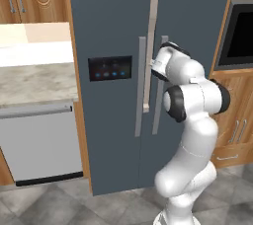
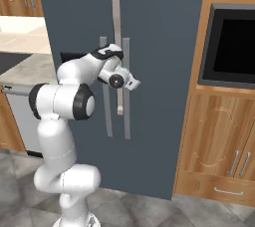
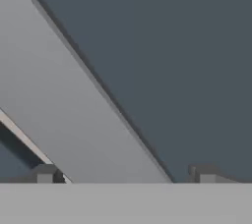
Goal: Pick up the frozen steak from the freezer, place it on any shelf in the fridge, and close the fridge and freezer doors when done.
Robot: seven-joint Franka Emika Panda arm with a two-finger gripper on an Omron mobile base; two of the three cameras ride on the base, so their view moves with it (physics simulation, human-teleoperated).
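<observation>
The tall slate-blue unit has both doors shut, so the frozen steak and the shelf are hidden. The freezer door (image 1: 106, 120) carries a black panel (image 1: 109, 68) with blue lights, and the fridge door (image 2: 164, 71) is to its right. Two grey bar handles (image 1: 141, 86) (image 2: 126, 111) flank the centre seam, with a paler bar (image 2: 117, 32) between them. My gripper (image 2: 134, 84) (image 1: 156, 64) is at handle height by the seam. In the hand view my gripper (image 3: 126, 174) is open, and a grey bar (image 3: 74, 115) crosses diagonally between its fingertips (image 3: 45, 174).
A grey dishwasher (image 1: 42, 140) sits under a marble counter (image 1: 34, 81) left of the unit. Wooden cabinets with a built-in black oven (image 2: 231, 47) and drawers (image 2: 219, 186) stand on the right. My arm's elbow (image 1: 195, 98) is well back from the fridge door.
</observation>
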